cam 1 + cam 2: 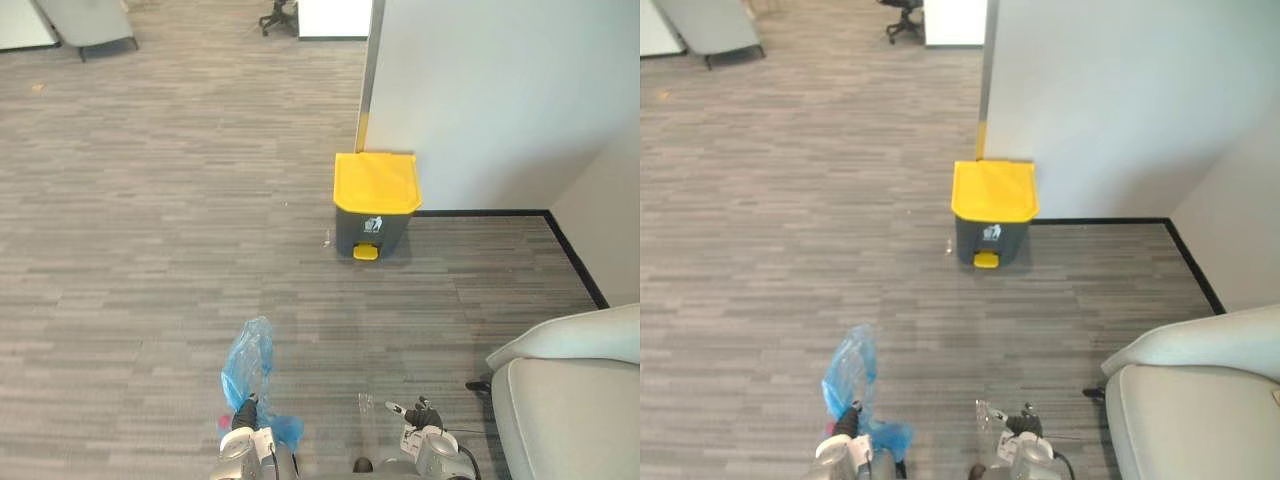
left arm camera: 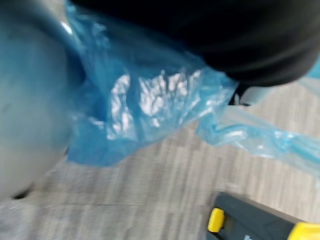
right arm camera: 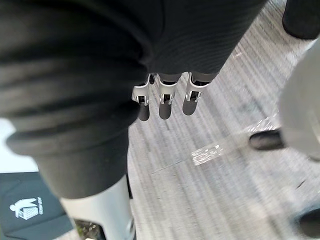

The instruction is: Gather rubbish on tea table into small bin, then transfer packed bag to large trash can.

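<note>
A crumpled blue plastic bag (image 1: 248, 362) sticks up from my left hand (image 1: 245, 418), whose fingers are curled round its gathered neck at the bottom edge of the eye views. In the left wrist view the blue bag (image 2: 145, 100) hangs close under the wrist. The large trash can (image 1: 373, 205) is dark grey with a shut yellow lid and a yellow pedal. It stands on the floor ahead, against the white wall. My right hand (image 1: 420, 415) is low and to the right, its fingers (image 3: 164, 102) hanging relaxed. A scrap of clear film (image 3: 207, 151) shows by its thumb.
A white partition wall (image 1: 500, 90) rises behind the can and runs on to the right. A pale grey armchair (image 1: 570, 400) fills the lower right. A small clear scrap (image 1: 327, 238) lies left of the can. Grey carpet (image 1: 150, 200) stretches open to the left.
</note>
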`<state>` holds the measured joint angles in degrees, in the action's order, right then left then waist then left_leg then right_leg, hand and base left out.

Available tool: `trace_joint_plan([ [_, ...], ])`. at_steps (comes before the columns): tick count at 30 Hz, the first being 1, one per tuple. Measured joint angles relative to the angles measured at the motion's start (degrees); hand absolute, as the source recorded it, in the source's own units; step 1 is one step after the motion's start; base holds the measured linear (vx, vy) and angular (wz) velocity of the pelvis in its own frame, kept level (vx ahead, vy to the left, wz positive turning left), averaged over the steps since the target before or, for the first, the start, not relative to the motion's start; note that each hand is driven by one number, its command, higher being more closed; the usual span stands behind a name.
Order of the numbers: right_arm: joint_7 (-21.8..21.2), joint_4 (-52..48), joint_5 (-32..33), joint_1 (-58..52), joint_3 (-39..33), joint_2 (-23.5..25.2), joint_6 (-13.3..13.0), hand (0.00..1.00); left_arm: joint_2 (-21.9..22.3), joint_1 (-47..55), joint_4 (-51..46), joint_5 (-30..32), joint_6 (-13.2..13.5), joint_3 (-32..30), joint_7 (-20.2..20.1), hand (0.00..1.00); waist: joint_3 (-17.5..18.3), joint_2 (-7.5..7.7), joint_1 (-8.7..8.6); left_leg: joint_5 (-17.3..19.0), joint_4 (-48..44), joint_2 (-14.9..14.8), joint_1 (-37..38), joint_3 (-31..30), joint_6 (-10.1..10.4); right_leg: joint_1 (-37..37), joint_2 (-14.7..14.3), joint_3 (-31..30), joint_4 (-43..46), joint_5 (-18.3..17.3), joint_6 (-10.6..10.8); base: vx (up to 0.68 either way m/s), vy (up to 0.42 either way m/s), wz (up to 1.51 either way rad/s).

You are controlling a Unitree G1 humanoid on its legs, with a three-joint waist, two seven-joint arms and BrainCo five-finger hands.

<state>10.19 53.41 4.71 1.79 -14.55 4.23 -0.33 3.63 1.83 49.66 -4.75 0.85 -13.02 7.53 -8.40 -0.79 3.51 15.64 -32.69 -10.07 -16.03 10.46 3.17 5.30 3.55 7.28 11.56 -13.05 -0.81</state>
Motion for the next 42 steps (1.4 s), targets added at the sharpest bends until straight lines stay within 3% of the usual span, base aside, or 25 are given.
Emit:
trace_joint_plan([
  [1,0.0,0.1,0.0,-0.3,-0.1,-0.4,0.0,0.00,0.1,0.1,0.9,0.0,0.0,0.5,0.0,1.00,0.7,-1.27,0.03,-8.4,8.3,0.5,0.1,-2.9,1.9,0.6,0.1,-2.1,0.1,-2.0,3.2,0.36,0.325,-0.50],
  [2,-0.1,1.5,-0.1,-0.7,0.5,-0.5,0.3,0.00,-0.9,-0.1,0.9,-0.1,0.1,0.4,0.2,1.00,1.9,0.61,-0.24,-6.1,8.5,2.7,1.1,-1.3,1.0,0.7,2.3,-4.2,0.2,-2.4,3.8,0.38,0.330,-0.37],
  [3,-0.1,1.8,-0.1,-0.9,0.4,-0.5,0.5,0.00,-1.0,-0.3,0.8,0.0,0.1,0.5,0.2,1.00,2.3,1.26,-0.43,-5.1,8.5,3.5,1.2,-0.9,0.9,0.7,3.1,-5.0,0.2,-2.3,3.7,0.39,0.323,-0.21],
  [5,-0.1,1.4,-0.1,-1.2,-0.5,-0.2,0.7,0.00,-0.8,-0.6,1.3,0.1,0.1,0.5,0.3,1.00,2.9,2.90,0.73,-1.7,7.5,4.8,3.7,3.6,-1.4,-0.2,5.7,-8.9,4.3,-1.4,4.7,0.46,0.337,-0.55],
  [6,-0.1,1.3,-0.2,-1.3,-0.5,-0.2,0.7,0.00,-0.8,-0.5,1.4,0.1,0.0,0.5,0.3,1.00,2.8,2.87,0.69,-1.2,7.7,4.9,4.8,4.2,-1.7,-0.8,6.0,-9.4,6.4,-1.0,5.3,0.46,0.317,-0.80],
  [8,-0.2,1.3,-0.2,-1.6,0.2,-0.4,0.6,0.00,-0.9,0.0,1.7,0.1,-0.2,1.2,0.4,1.00,2.4,2.18,0.27,0.7,10.6,5.3,10.8,7.1,-3.0,-8.7,6.4,-11.5,25.0,3.8,9.0,0.35,0.210,-0.55],
  [9,-0.3,1.3,-0.3,-1.7,0.2,-0.6,0.6,0.00,-1.0,-0.2,2.2,0.1,-0.5,1.8,0.8,1.00,1.9,1.65,-0.35,0.9,12.1,5.8,14.1,7.5,-3.3,-13.5,6.3,-11.5,36.1,4.3,10.2,0.27,0.122,-0.16],
  [12,-0.2,-0.7,-0.3,-3.0,0.1,-0.6,0.6,0.00,-1.0,-0.1,3.0,0.1,-0.9,1.9,1.2,1.00,1.7,1.73,-0.81,1.0,15.7,6.0,20.1,7.7,-3.4,-20.6,5.6,-6.1,45.3,1.9,7.4,0.40,0.075,0.01],
  [15,-0.3,-0.7,-0.4,-1.6,-0.9,-0.6,0.4,0.00,-1.2,-0.9,3.5,0.1,-1.1,1.6,1.3,1.00,0.5,2.03,-0.93,1.8,21.6,6.0,26.1,7.7,-2.9,-26.1,4.9,1.6,38.4,-0.5,4.6,0.35,-0.040,0.06],
  [16,-0.3,-0.7,-0.3,-1.6,-1.2,-0.6,0.4,0.00,-1.2,-0.9,4.1,0.1,-1.1,1.7,1.2,1.00,0.4,2.05,-1.29,1.8,22.9,6.0,27.8,7.5,-2.9,-26.6,3.9,3.4,30.8,-0.1,4.3,0.36,-0.128,0.22],
  [18,-0.4,-0.4,-0.4,-1.7,-1.6,-0.5,0.2,0.00,-1.3,-0.9,4.9,0.1,-1.1,1.7,1.2,1.00,0.4,2.91,-2.33,2.5,24.2,7.2,29.7,4.8,-1.9,-25.0,2.2,3.1,16.4,5.6,3.2,0.37,-0.160,0.39],
  [19,-0.5,-0.3,-0.5,-1.0,-2.4,-1.1,0.1,0.00,-1.0,-1.5,5.7,0.1,-1.2,1.7,1.2,1.00,-0.2,2.01,-2.87,3.1,24.7,6.7,31.3,2.5,-1.1,-24.3,1.4,3.4,16.5,6.8,0.8,0.40,-0.146,0.23],
  [20,-0.5,0.5,-0.7,0.1,-3.5,-2.3,0.1,0.00,-0.4,-1.5,6.3,0.1,-1.2,1.7,1.0,1.00,-0.1,0.05,-2.72,2.9,23.8,5.3,31.0,0.1,-1.1,-23.7,0.4,4.1,16.4,5.3,0.2,0.48,-0.182,0.06],
  [22,-0.3,1.6,-1.5,0.5,-4.5,-2.6,0.1,0.00,-0.1,-1.4,6.3,0.2,-1.2,2.2,0.9,1.00,-0.1,-0.93,-3.06,2.2,21.9,4.2,30.9,-2.3,-0.1,-23.1,-0.2,4.9,17.5,2.4,-0.4,0.38,-0.169,0.05],
  [25,-0.2,1.5,-1.5,-0.7,-4.3,-2.3,0.2,0.00,-0.3,-2.4,5.9,0.2,-1.2,2.8,0.8,1.00,0.1,-0.90,-3.44,-0.6,4.8,1.8,23.8,-6.2,4.6,-17.7,-1.6,6.8,13.4,0.7,-0.9,0.37,-0.189,0.28],
  [26,-0.1,1.5,-1.4,-0.9,-3.3,-2.3,0.3,0.00,-0.3,-2.3,5.4,0.3,-1.2,2.8,0.0,1.00,0.0,-0.85,-3.29,-5.5,-7.6,0.3,18.3,-6.5,6.8,-14.5,-2.6,6.5,10.2,0.7,-1.1,0.33,-0.120,0.00],
  [27,-0.1,1.5,-1.4,-1.1,-2.6,-2.3,0.4,0.00,-0.4,-2.0,5.1,0.3,-1.2,2.8,0.0,1.00,0.0,-0.86,-2.94,-5.4,-12.7,-0.6,15.9,-6.1,7.0,-12.8,-2.9,6.4,9.0,0.7,-1.2,0.26,-0.051,-0.25],
  [29,-0.1,1.6,-1.3,-1.2,-2.0,-1.7,0.4,0.00,-0.3,-1.4,3.5,0.2,-1.1,2.9,0.0,1.00,0.0,-0.65,-2.62,-1.4,-18.9,-2.9,10.2,-2.3,4.2,-7.0,-3.6,5.1,5.0,0.7,-1.5,0.36,0.006,-0.34],
  [32,-0.1,1.6,-0.9,-1.3,-2.2,-1.4,0.6,0.00,-0.3,-0.8,2.6,0.2,-1.1,2.9,0.0,1.00,0.3,-0.01,-1.59,1.2,-6.5,-2.9,6.9,3.3,1.9,-3.6,-2.1,3.0,3.1,1.0,-1.1,0.34,0.099,-0.49],
  [33,-0.1,1.5,-0.3,-1.9,-2.3,-1.6,0.6,0.00,-0.3,-1.0,2.6,0.2,-1.1,3.0,0.0,1.00,0.6,-0.04,-1.60,-2.0,6.0,-1.8,6.9,3.6,0.8,-2.6,-1.5,2.8,2.1,1.3,-0.2,0.32,0.180,-0.33],
  [34,-0.1,1.3,-0.2,-2.2,-2.4,-2.0,0.7,0.00,-0.2,-1.0,2.7,0.2,-1.1,3.2,-0.1,1.00,1.0,-1.00,-1.60,-8.3,13.3,-1.2,6.8,3.0,0.9,-2.2,-2.0,2.7,2.0,1.2,0.9,0.32,0.186,-0.35],
  [35,-0.1,1.7,-0.2,-2.2,-2.6,-2.0,0.8,0.00,-0.5,-0.8,3.0,0.2,-1.1,3.2,0.0,1.00,1.3,0.00,-1.08,-8.7,13.9,0.1,7.6,3.0,1.3,-2.2,-1.1,1.1,1.9,0.6,2.1,0.25,0.150,-0.18],
  [37,-0.1,1.8,-0.2,-3.0,-3.0,-1.3,0.9,0.00,-1.0,-0.7,3.3,0.3,-1.1,3.0,0.1,1.00,2.6,2.05,-0.96,-9.5,18.5,3.8,9.2,3.3,0.1,-2.1,2.0,0.4,0.7,1.0,3.0,0.29,0.178,0.13],
  [40,-0.1,2.4,-0.3,-2.9,-3.3,-0.7,1.3,0.00,-1.3,-0.4,3.6,0.3,-1.1,3.0,0.1,1.00,2.5,2.01,-0.53,-8.8,21.1,5.7,13.5,4.8,-0.8,-1.4,4.1,-0.4,4.5,1.9,4.4,0.20,0.149,-0.06],
  [42,-0.4,2.0,-0.4,-2.9,-2.2,-0.5,1.3,0.00,-1.3,0.1,4.0,0.3,-1.1,3.0,0.1,1.00,2.4,1.33,-0.31,-7.6,23.1,5.8,17.2,5.6,-1.6,-5.8,4.6,-1.9,16.9,2.3,5.2,0.14,0.134,-0.23],
])
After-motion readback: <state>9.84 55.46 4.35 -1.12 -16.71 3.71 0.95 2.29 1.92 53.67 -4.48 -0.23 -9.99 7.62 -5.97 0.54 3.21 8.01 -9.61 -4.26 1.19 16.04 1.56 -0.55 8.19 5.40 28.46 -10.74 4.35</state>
